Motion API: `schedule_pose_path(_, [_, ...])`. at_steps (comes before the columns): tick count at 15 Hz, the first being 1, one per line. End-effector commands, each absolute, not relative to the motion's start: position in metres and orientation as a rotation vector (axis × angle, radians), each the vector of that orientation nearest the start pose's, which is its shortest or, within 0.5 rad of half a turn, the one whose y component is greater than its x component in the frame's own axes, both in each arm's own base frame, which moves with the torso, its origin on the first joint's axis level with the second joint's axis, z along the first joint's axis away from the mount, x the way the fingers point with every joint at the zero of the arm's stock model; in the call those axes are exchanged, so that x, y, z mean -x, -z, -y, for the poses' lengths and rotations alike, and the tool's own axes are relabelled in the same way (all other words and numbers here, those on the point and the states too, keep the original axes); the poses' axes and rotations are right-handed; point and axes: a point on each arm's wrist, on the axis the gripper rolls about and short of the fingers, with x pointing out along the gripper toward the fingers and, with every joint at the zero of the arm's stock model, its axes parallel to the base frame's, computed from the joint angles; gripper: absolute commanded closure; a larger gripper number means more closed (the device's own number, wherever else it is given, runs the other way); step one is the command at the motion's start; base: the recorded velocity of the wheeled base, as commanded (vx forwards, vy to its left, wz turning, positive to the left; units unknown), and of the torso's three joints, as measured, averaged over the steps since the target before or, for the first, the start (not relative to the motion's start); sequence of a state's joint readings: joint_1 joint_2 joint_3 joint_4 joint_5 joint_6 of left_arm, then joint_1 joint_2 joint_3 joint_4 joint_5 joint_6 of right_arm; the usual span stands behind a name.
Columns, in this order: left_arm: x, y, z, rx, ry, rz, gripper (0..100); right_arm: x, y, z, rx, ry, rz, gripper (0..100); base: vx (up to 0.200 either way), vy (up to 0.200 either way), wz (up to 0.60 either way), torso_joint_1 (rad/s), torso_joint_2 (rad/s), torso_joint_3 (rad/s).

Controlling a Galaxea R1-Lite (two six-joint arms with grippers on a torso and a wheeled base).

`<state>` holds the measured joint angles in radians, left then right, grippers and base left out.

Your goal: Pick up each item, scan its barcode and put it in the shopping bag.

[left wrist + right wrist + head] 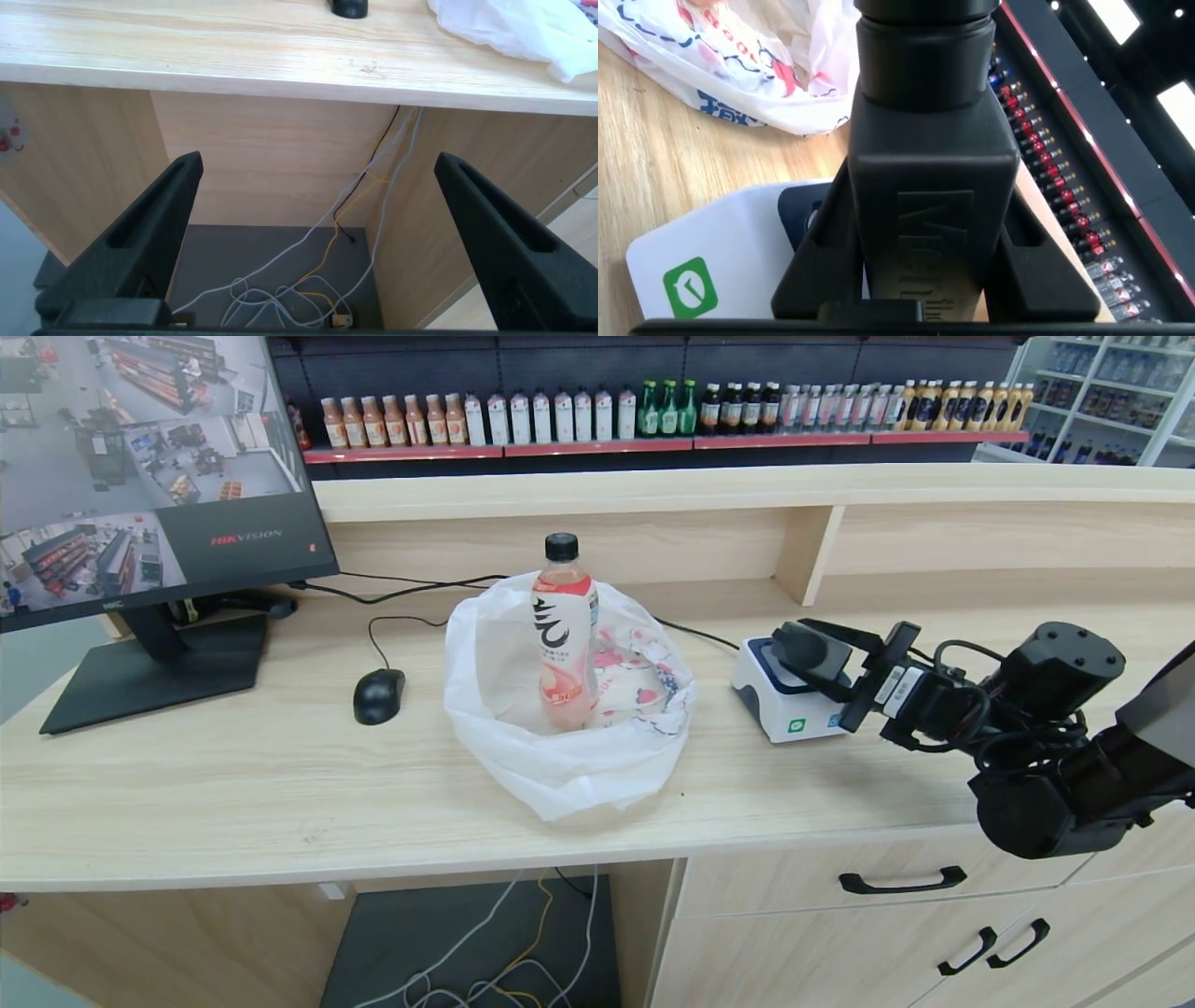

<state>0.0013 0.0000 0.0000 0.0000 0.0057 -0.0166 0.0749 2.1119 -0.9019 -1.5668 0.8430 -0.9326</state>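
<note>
A pink drink bottle [563, 635] with a black cap stands upright inside the white shopping bag [560, 765] at the middle of the counter. To its right, my right gripper [810, 655] is shut on a black Mentholatum bottle, just over the white and blue barcode scanner. The right wrist view has the bottle [924, 140] held between the fingers, with the scanner [701, 271] and the bag [738, 65] beyond it. My left gripper [318, 243] hangs open above and just outside the counter's front edge, with nothing between its fingers.
A black mouse [378, 695] lies left of the bag, and a monitor [140, 476] stands at the far left. Cables hang under the counter [280, 56]. Drawers with black handles [901, 882] sit below on the right. A raised wooden ledge and bottle shelves run along the back.
</note>
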Motion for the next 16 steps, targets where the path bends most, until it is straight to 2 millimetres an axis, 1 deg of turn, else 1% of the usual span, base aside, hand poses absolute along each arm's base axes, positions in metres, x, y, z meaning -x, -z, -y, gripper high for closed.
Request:
schedule_pose_path(1, [0.023,-0.075,0.000,0.017,-0.008,0.000,0,-0.369,-0.164,-0.044,0.987,-0.678,0.766,100,0.000,0.000,0.00,0.000,0.00,0.000])
schedule_pose_path(3, [0.023,-0.075,0.000,0.017,-0.008,0.000,0,-0.365,-0.171,-0.044,0.985,-0.673,0.779,100,0.000,0.000,0.00,0.000,0.00,0.000])
schedule_pose_path(5, [0.023,-0.075,0.000,0.017,-0.008,0.000,0,-0.357,-0.174,-0.043,0.973,-0.676,0.768,100,0.000,0.000,0.00,0.000,0.00,0.000])
schedule_pose_path(9, [0.023,-0.075,0.000,0.017,-0.008,0.000,0,-0.339,-0.195,-0.041,0.942,-0.659,0.786,100,0.000,0.000,0.00,0.000,0.00,0.000])
schedule_pose_path(11, [0.023,-0.075,0.000,0.017,-0.008,0.000,0,-0.335,-0.202,-0.040,0.918,-0.640,0.784,100,0.000,0.000,0.00,0.000,0.00,0.000])
schedule_pose_path(14, [0.023,-0.075,0.000,0.017,-0.008,0.000,0,-0.325,-0.221,-0.040,0.872,-0.592,0.799,100,0.000,0.000,0.00,0.000,0.00,0.000])
schedule_pose_path(16, [0.023,-0.075,0.000,0.017,-0.008,0.000,0,-0.314,-0.224,-0.039,0.829,-0.590,0.777,100,0.000,0.000,0.00,0.000,0.00,0.000])
